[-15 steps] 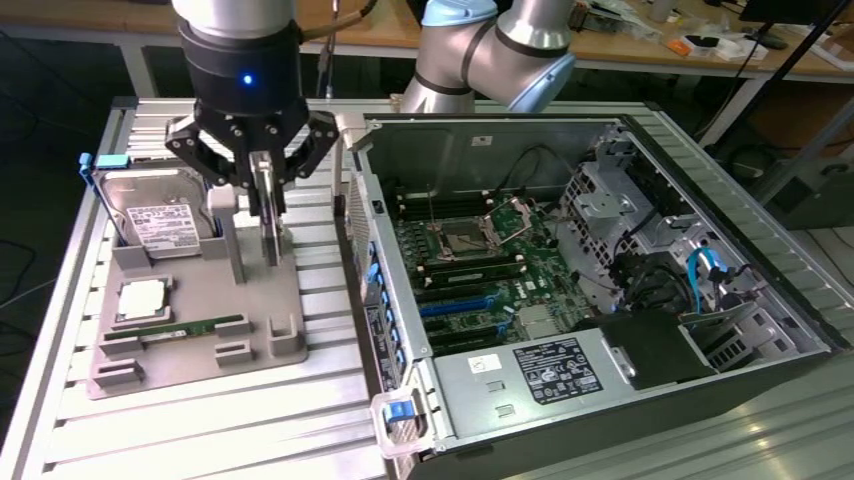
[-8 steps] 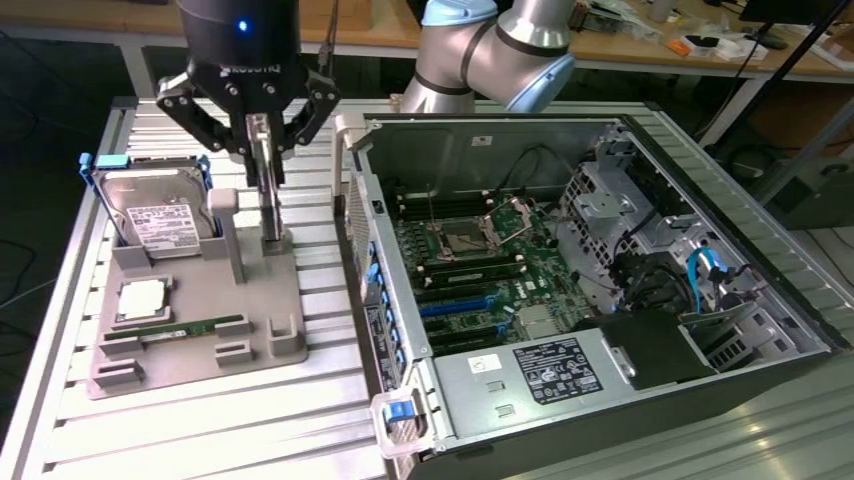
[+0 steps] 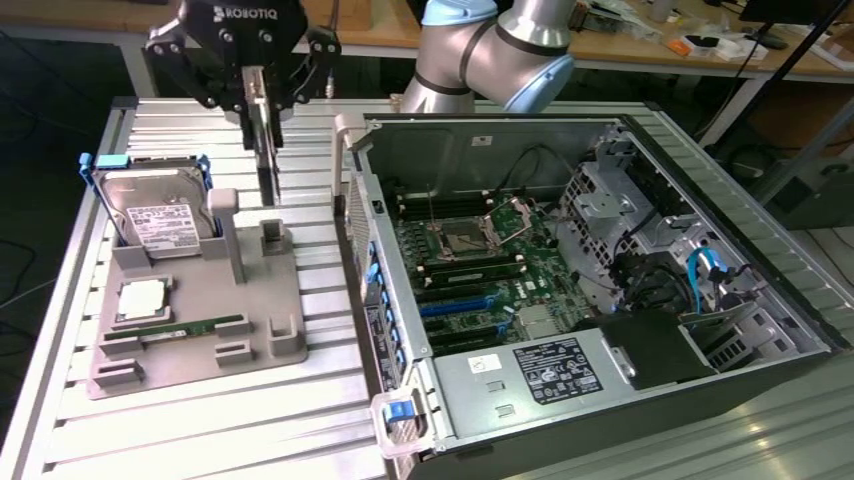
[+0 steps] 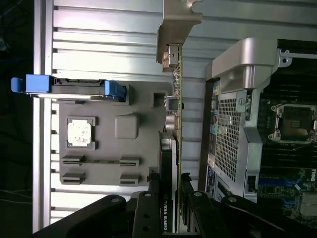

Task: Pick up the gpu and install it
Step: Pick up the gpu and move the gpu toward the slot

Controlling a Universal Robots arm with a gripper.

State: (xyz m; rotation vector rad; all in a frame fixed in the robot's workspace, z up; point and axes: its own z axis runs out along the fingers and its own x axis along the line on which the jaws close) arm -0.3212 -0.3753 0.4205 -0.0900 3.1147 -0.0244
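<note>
Gpu (image 3: 268, 160) is held upright and edge-on, pinched at its upper edge between the fingers (image 3: 250, 104) of the gripper (image 3: 264, 118). It is hung over the grey holder (image 3: 200, 345) on the counter (image 3: 200, 430), between the hard drive (image 3: 158, 215) and the open computer case (image 3: 400, 130). In the wrist view the card's silver bracket (image 4: 178, 22) is seen at the end far from the fingers, and white lettering is made out on its black cooler face (image 4: 166, 208). The motherboard (image 3: 494, 270) inside the case is shown more fully in the exterior view.
</note>
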